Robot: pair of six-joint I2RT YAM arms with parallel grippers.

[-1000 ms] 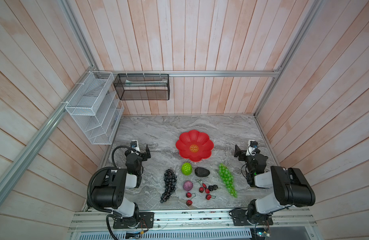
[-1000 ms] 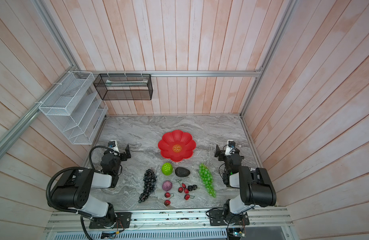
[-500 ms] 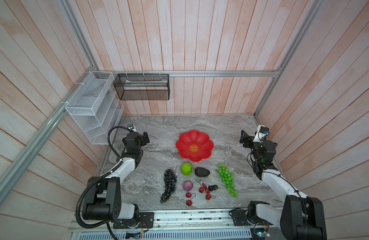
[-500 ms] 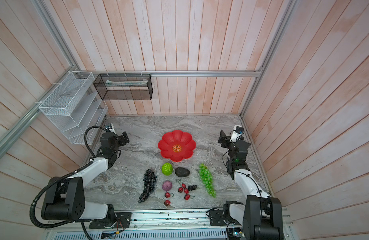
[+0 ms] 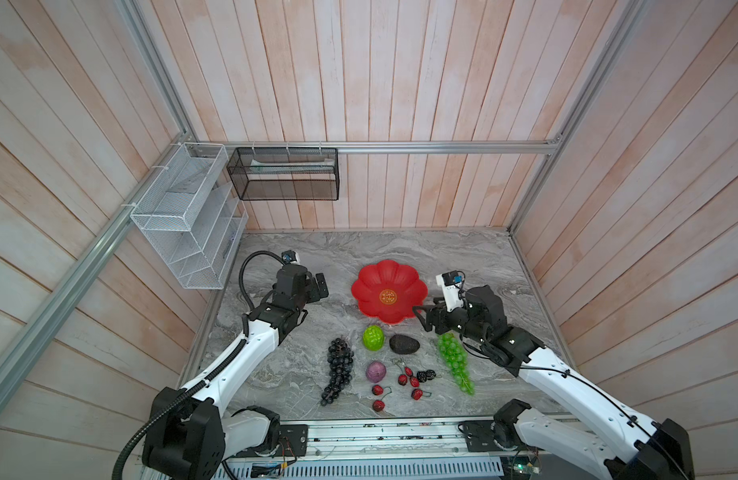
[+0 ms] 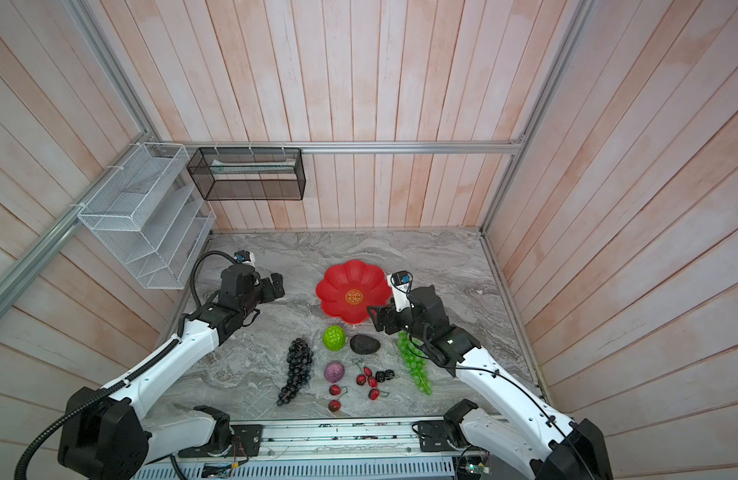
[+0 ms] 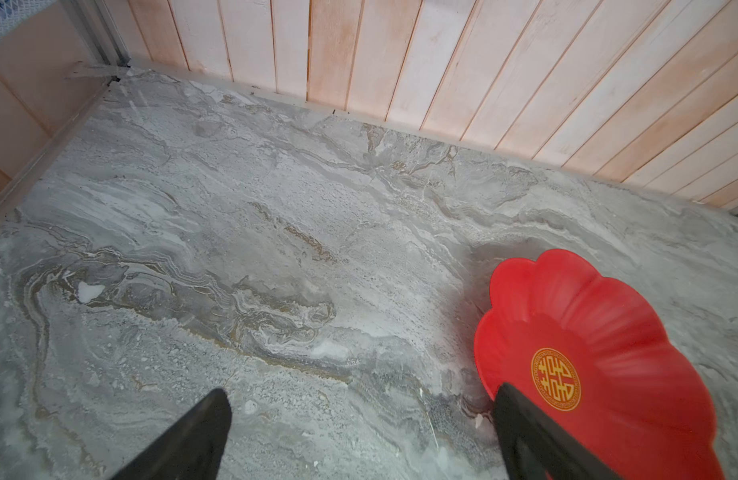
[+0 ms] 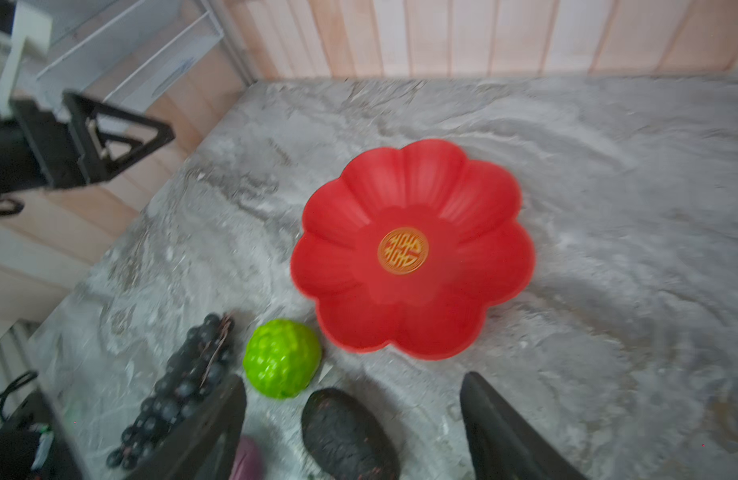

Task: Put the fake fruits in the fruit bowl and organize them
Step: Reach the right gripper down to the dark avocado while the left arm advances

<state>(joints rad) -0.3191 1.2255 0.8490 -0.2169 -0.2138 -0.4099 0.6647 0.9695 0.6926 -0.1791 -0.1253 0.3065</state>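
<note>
Altogether, one bowl (image 5: 369, 278) sits on the table (image 5: 317, 257), a red flower-shaped dish with one gold emblem (image 5: 388, 296) at its centre. Every fruit lies on the marble outside it, on the robot's side. There is one bunch of dark grapes (image 5: 338, 370), one bunch of green grapes (image 5: 454, 361), one lime ball (image 5: 373, 338), one black oval (image 5: 404, 344), one purple ball (image 5: 376, 371) and two berries (image 5: 425, 375) touching each other. I count six red fruits (image 5: 402, 379) as best I can: three bunched beside the berries, one just nearer the robot and two in front of the purple ball. The lime ball and black oval lie side by side just in front of the bowl, with the dark grapes to their left and the green grapes to their right. The left gripper (image 5: 319, 286) hangs left of the bowl, well apart from the fruits, its jaws spread wide with only marble between them. The right gripper (image 5: 421, 319) is near the bowl's front right rim and the top of the green grapes, its jaws also wide apart and holding nothing. Its blurred wrist view shows the black oval between the two fingers (image 8: 496, 419), though both top views show it clear of the oval. Two baskets hang on the walls, one white basket (image 5: 180, 232) and one black basket (image 5: 284, 178)
</note>
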